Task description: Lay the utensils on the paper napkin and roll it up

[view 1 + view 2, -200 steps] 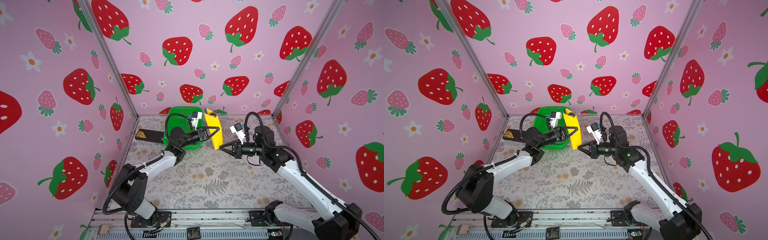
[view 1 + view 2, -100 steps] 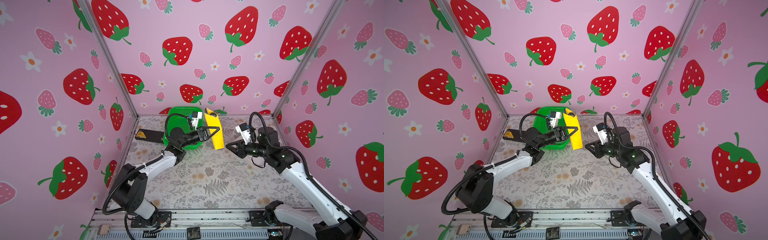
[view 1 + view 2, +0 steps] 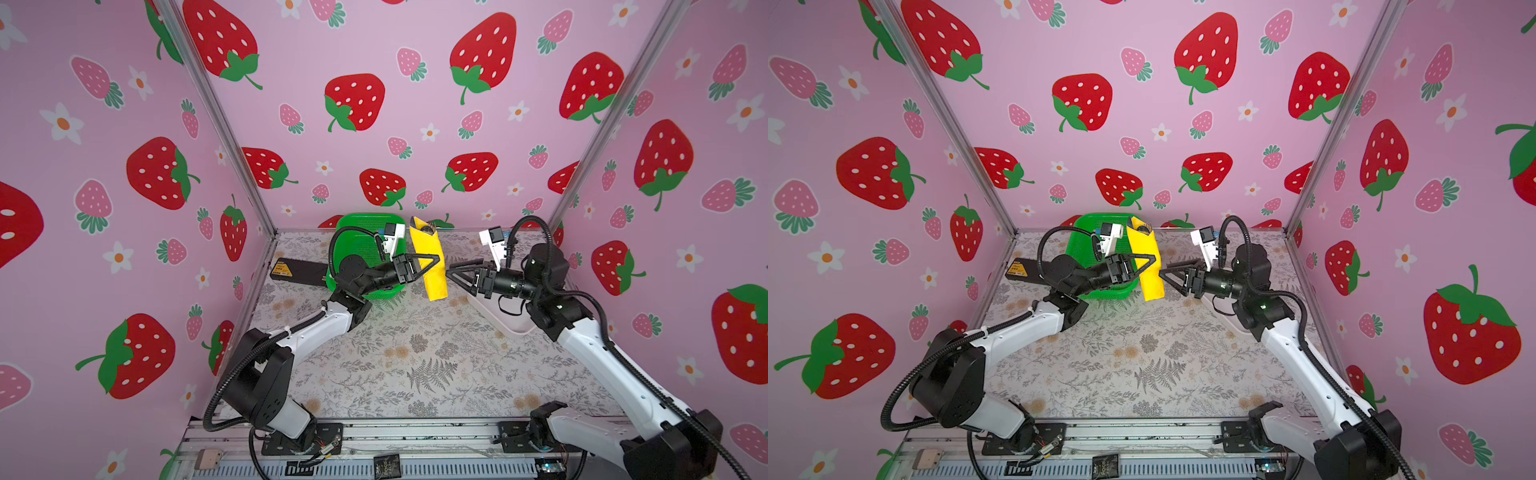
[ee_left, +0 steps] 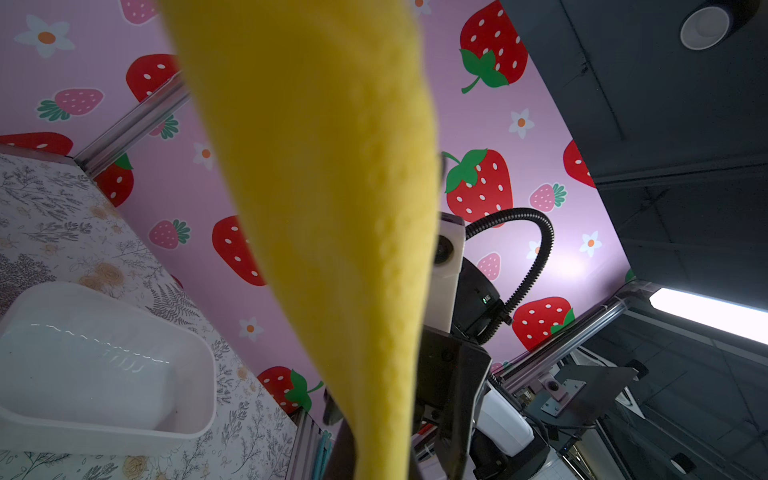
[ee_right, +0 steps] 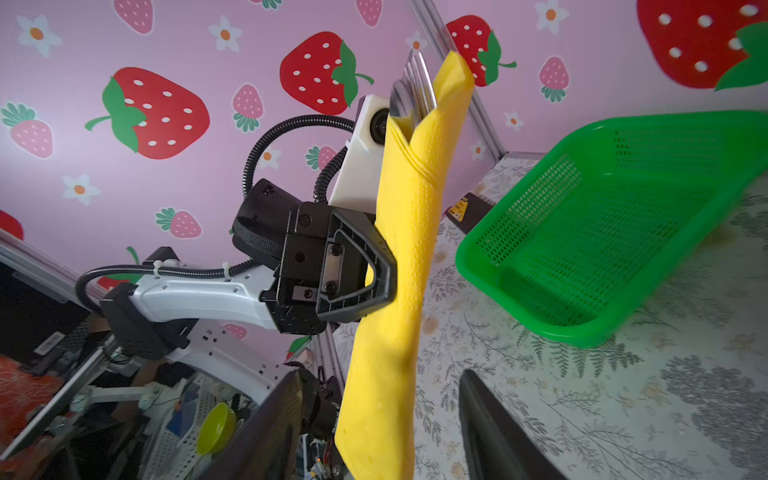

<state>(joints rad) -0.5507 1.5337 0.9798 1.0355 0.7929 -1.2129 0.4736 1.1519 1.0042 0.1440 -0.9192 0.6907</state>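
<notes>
One left arm point(image 3: 316, 328) outstretched, tool point(image 3: 433, 261) pinching paper napkin point(image 3: 435, 286)

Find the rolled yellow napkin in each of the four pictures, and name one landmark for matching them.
Top view: rolled yellow napkin stands upright at centre back, right of the green basket.
Top view: same place, beside the basket.
Left wrist: blurred, close, filling the middle.
Right wrist: upright at centre, basket beside it.
Landmark: the green basket, absent only from the left wrist view.
</notes>
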